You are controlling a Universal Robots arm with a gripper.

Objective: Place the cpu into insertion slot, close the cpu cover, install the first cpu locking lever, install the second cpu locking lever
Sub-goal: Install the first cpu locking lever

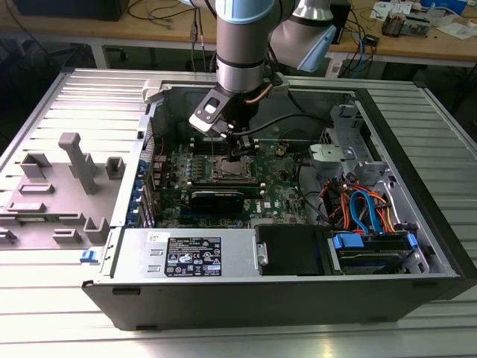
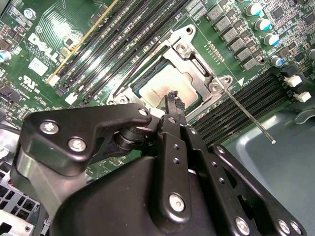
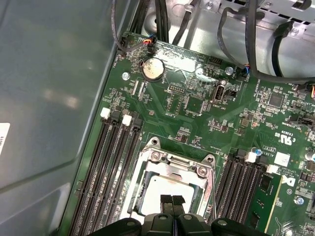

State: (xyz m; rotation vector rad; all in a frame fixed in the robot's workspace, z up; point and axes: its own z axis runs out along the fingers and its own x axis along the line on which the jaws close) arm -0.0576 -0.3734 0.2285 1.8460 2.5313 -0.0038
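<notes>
Ref. landmark for all positions: insertion slot [image 1: 226, 169], mounted on the green board [image 1: 282, 200] inside the open PC case [image 1: 417, 246].

1. Gripper [image 1: 240, 151]: hangs just above the slot, toward its back edge in the exterior view. In the first wrist view the fingertips [image 3: 166, 200] are pressed together side by side, w/ nothing pinched between them. In the second wrist view the gripper [image 2: 173, 101] points its tip down at the slot.

2. Cpu [image 2: 165, 84]: sits flat in the slot, dull silver top up, seen through the cover's window. The closed tips are over one edge of the cpu top. Contact vs. a small gap: cannot tell.

3. Cpu cover [image 3: 177, 167]: lies down over the slot, its metal frame around the cpu. The screwed end of the frame is on the side of the slot away from the tips.

4. Lever rod [image 2: 248, 118]: a thin metal rod starts at one corner of the slot and angles away from it, across the adjacent memory slots [image 2: 231, 115]. Its free end is well apart from the slot. It is raised.

5. More memory slots [image 3: 106, 167] flank the opposite side of the slot. A coin cell [image 3: 152, 69] sits on the board well apart from the slot, beyond the cover's screwed end.
</notes>
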